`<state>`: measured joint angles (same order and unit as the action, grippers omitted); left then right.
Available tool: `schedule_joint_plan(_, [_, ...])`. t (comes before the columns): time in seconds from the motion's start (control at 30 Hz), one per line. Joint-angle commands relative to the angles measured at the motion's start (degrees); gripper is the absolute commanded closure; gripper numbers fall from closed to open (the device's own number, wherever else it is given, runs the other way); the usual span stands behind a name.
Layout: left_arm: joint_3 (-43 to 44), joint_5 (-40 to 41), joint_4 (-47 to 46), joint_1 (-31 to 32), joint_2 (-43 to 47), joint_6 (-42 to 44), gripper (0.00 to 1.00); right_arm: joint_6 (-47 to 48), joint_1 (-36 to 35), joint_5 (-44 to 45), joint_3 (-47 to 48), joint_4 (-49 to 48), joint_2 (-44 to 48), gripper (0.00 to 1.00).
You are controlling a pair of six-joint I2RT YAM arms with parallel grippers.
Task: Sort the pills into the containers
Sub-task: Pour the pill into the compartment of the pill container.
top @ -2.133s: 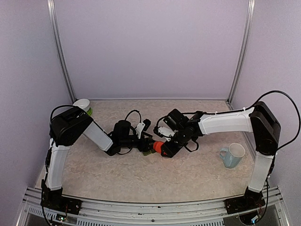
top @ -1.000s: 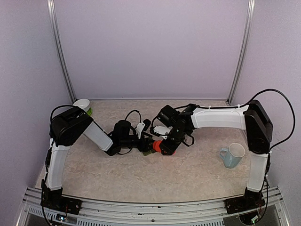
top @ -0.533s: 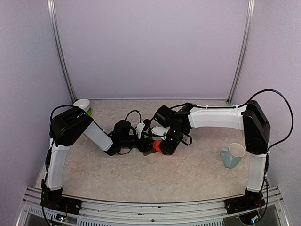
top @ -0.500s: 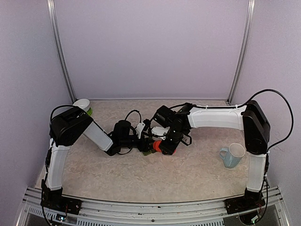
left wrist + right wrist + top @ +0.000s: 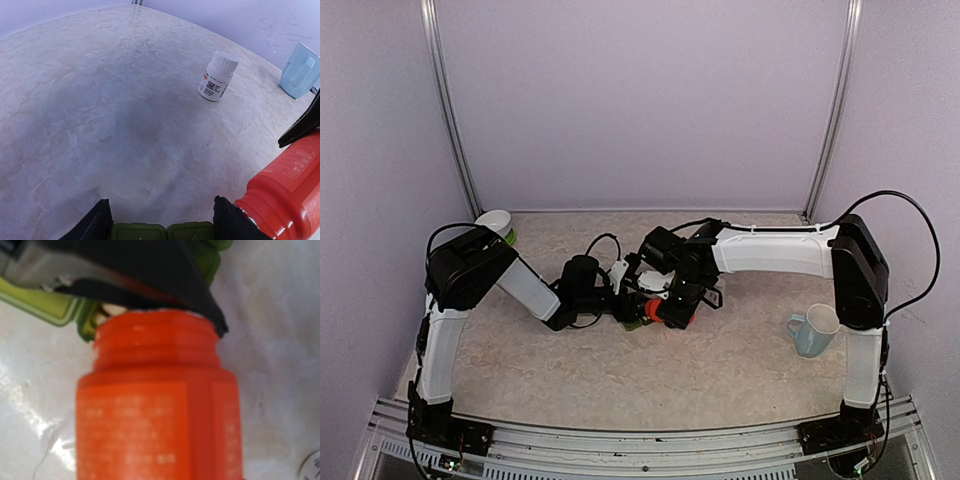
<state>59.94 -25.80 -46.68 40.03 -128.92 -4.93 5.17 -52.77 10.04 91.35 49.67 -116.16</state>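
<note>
Orange bottle (image 5: 155,405), clamped in your right gripper (image 5: 670,305), tips its mouth at the green containers (image 5: 162,232) pinched in the left gripper (image 5: 160,220); tilt it off-centre and pills could spill onto the table (image 5: 125,100).

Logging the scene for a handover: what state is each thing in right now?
Orange bottle: uncapped, tilted, mouth at the green pill organizer, held by the right gripper.
Green pill organizer: clamped in the left gripper jaws; one lid looks open.
White pill bottle: capped, upright.
Pale blue mug: upright.
White bowl: upright, contents not visible.
</note>
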Motion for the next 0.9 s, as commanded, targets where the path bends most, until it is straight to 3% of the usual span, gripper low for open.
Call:
schedule_joint_plan(0.0, [-2.14,-1.18,13.89,1.98,-3.9,-1.58,0.35,0.91,-0.54,2.32,1.07,1.52,-1.86,0.63])
schedule_joint_plan(0.87, [-2.03,-2.01,13.69,2.24,-4.03,-1.75,0.35,5.35,-2.47,8.14,4.45,2.5,-4.27,0.61])
